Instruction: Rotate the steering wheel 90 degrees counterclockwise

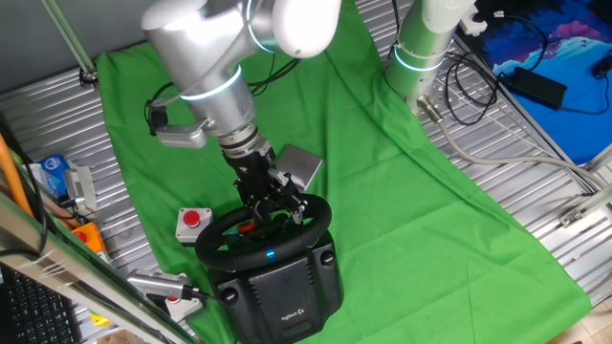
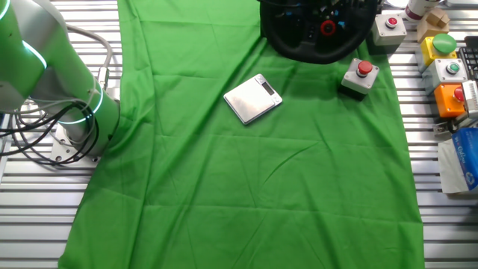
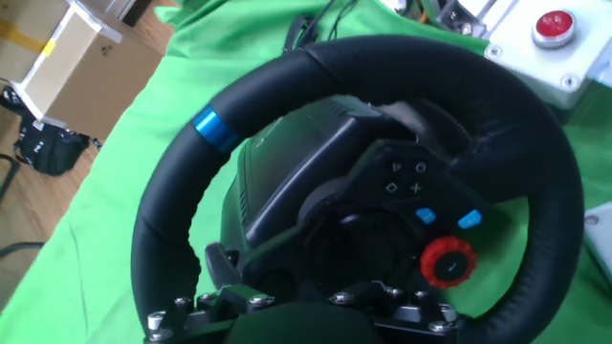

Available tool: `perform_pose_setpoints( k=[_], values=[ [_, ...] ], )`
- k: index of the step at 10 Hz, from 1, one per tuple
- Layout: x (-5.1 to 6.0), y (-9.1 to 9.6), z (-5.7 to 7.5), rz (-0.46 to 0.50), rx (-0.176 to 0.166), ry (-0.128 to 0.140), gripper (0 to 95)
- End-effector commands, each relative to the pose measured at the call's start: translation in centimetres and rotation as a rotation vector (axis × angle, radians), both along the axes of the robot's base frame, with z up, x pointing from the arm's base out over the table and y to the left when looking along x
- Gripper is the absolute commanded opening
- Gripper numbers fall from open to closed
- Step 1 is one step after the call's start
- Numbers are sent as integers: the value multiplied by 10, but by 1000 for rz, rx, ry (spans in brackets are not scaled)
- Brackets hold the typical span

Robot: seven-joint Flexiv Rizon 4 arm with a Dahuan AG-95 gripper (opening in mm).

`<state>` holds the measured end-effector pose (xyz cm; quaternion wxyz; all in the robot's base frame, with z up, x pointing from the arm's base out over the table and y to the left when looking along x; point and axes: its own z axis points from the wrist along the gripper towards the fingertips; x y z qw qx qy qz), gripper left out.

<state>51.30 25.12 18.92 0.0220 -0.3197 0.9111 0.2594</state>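
The steering wheel (image 1: 316, 218) is a black thick-rimmed wheel on a bulky black base (image 1: 282, 287) with a white logo, at the front of the green cloth. A blue stripe (image 3: 207, 124) marks the rim at the upper left in the hand view, and the red and blue hub buttons (image 3: 448, 260) sit at the lower right. My gripper (image 1: 282, 207) is down on the far part of the rim and looks closed around it. In the hand view the gripper (image 3: 296, 325) holds the blurred near rim. The other fixed view shows only part of the wheel (image 2: 317, 41) at its top edge.
A small grey box with a red button (image 1: 193, 222) stands just left of the wheel; it also shows in the other fixed view (image 2: 360, 76). A flat silver scale (image 2: 253, 97) lies on the cloth behind the wheel. More button boxes (image 2: 448, 71) line the metal table's side.
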Motion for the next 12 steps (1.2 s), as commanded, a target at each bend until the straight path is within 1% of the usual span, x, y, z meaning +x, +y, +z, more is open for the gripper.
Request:
perform_pose_setpoints(
  k=[1,3,6,7,8,9,10,11,12],
  values=[
    [-7,0,-4,-8,-2,2,760],
    [-12,0,-8,-7,-12,12,760],
    [-20,1,-13,-6,-14,11,760],
    [-23,1,-15,-2,-16,6,760],
    [-24,0,-17,9,-21,-6,760],
    [-25,-2,-20,24,-22,-25,760],
    [-27,-8,-25,44,-13,-54,760],
    [-28,-14,-28,59,-7,-73,760],
    [-30,-18,-31,72,-3,-84,760]
  ],
)
